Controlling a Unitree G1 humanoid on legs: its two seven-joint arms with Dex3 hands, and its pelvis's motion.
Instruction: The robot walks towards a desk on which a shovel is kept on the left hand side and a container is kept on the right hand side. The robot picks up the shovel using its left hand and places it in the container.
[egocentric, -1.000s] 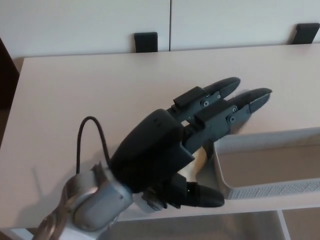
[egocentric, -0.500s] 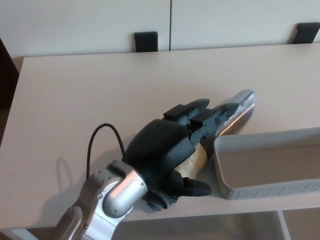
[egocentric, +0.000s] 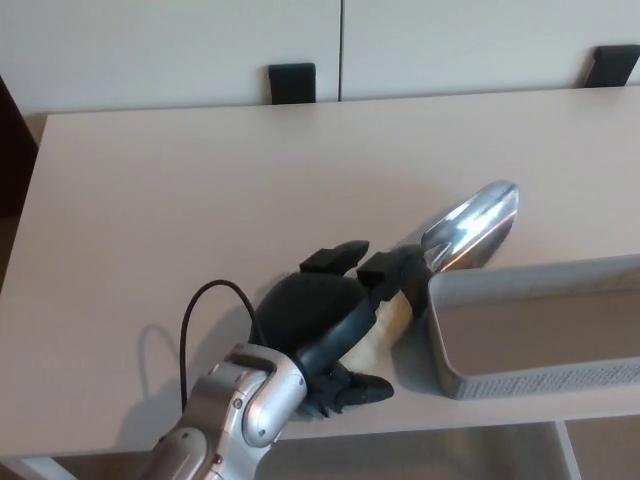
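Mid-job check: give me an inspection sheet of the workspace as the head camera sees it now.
Surface: pale desk, mostly bare.
Job's things: shovel lying on the desk, metal blade pointing up-right, wooden handle under the hand; grey container at the right, nothing visible inside; the shovel is outside it, beside its left wall.
Clutter: nothing seen.
Hands: left hand wrapped around the shovel handle, fingers curled over it; right hand not in view.
Cables: black cable loop at the left wrist.
Surroundings: white panels behind the desk, two black brackets at the far edge.
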